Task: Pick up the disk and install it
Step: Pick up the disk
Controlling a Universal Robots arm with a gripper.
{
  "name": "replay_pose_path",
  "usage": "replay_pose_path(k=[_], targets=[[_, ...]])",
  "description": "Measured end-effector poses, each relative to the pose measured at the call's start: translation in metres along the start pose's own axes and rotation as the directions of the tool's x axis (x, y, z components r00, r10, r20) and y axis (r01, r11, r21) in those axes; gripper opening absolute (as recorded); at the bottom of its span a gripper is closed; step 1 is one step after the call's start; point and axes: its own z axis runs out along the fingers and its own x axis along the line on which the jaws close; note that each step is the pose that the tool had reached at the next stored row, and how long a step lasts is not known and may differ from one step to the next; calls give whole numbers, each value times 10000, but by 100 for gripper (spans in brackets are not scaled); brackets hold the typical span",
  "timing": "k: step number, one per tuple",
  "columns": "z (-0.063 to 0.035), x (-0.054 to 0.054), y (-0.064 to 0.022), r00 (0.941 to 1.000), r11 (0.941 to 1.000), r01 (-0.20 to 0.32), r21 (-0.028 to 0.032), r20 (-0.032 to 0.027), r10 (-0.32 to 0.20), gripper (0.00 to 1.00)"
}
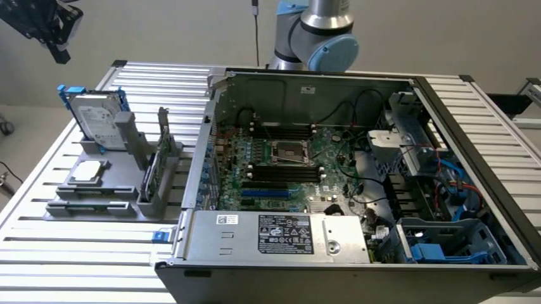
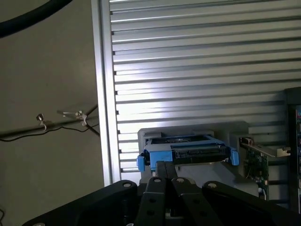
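A slatted table is taken up mostly by an open computer case. A grey stand is set near the case's wall at the exterior view's left, with open air above it. The disk, silver, white-labelled and blue-framed, is propped in the stand, long axis leaning upward. The gripper is held high above, well apart, fingers closed on nothing.

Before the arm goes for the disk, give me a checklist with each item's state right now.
1. Disk stands upright in the grey holder: ok.
2. Gripper above the disk, roughly in line with its blue frame: ok.
3. Gripper open for the grasp: not ok, it is shut.
4. Gripper holds nothing: ok.
5. Computer case open, side panel off: ok.
6. Free bay for the disk inside the case: cannot tell.
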Motion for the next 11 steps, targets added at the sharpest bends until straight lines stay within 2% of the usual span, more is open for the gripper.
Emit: replay_pose_path(k=[8, 11], targets=[[2, 0, 0, 10000, 10000, 0, 1, -8, 0, 11], [6, 0, 2, 9999, 9999, 157, 9, -39, -157, 11]])
